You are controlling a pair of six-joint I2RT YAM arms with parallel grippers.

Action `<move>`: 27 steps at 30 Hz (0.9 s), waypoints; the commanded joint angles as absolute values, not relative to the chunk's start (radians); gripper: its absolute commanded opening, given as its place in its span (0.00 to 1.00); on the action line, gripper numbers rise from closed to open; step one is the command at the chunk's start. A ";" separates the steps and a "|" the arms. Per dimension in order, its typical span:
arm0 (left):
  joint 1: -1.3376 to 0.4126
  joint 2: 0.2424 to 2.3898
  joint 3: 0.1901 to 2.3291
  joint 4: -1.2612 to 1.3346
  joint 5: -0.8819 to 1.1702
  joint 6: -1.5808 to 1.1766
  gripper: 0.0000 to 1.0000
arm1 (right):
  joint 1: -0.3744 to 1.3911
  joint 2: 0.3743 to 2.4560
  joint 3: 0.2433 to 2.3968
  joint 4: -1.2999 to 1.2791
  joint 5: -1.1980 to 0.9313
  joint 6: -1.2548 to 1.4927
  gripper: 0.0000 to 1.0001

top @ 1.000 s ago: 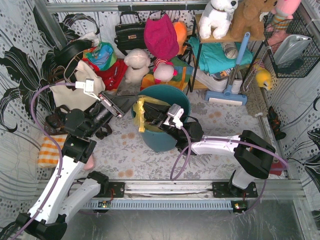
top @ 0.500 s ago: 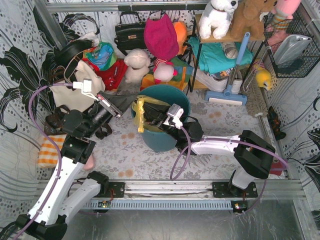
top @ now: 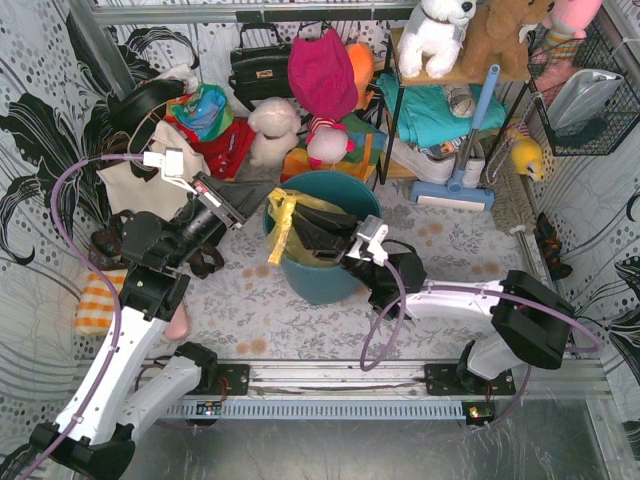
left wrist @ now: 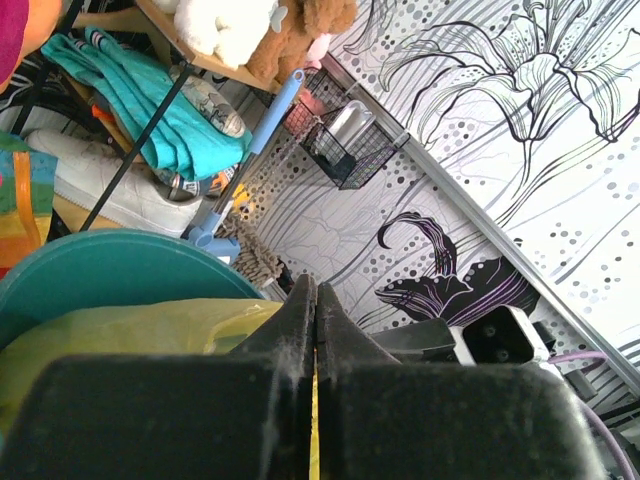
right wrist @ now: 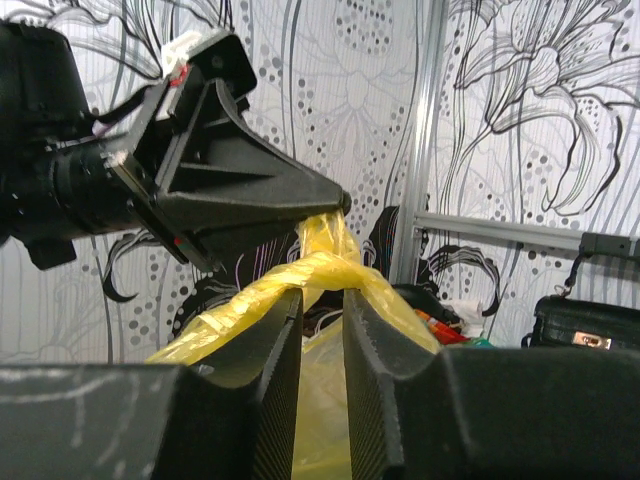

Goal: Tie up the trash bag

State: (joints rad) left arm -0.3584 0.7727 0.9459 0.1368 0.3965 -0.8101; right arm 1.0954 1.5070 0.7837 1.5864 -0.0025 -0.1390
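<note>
The trash bag (top: 305,205) is thin yellow plastic and sits in the teal bin (top: 325,280). One edge is drawn into a yellow strip (top: 281,228) over the bin's left rim. My left gripper (top: 262,212) is shut on that strip; a thin yellow line shows between its jaws in the left wrist view (left wrist: 316,400), with the bag (left wrist: 130,320) behind. My right gripper (top: 300,226) is above the bin's mouth. Its jaws stand slightly apart, and the twisted strip (right wrist: 310,268) lies across its fingertips (right wrist: 290,310). The left gripper (right wrist: 340,203) pinches the plastic just above.
A cream tote bag (top: 150,170), a black handbag (top: 260,65), plush toys (top: 275,130) and a shelf rack (top: 440,100) crowd the back. A blue broom head (top: 455,185) lies right of the bin. A wire basket (top: 585,100) hangs at right. An orange cloth (top: 100,300) lies at left.
My right arm has shifted to the right, its gripper drawing back across the bin. My left gripper has pulled slightly up, and the yellow strip now stands out more over the rim.
</note>
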 commanded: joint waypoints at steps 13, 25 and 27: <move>-0.362 0.822 0.997 0.371 0.548 -0.794 0.00 | 1.100 1.181 0.824 1.127 -0.006 -0.039 0.40; -0.362 0.845 1.017 0.433 0.667 -0.813 0.00 | 1.099 1.249 1.048 0.796 0.089 -0.060 0.54; -0.362 0.847 1.017 0.438 0.672 -0.813 0.00 | 1.100 1.263 1.060 0.777 0.094 -0.083 0.56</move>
State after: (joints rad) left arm -0.3588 0.8471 0.9745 0.3630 0.6327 -0.8093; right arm 1.0958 1.2396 1.0176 0.8593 0.0525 -0.0502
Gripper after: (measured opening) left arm 0.008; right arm 0.544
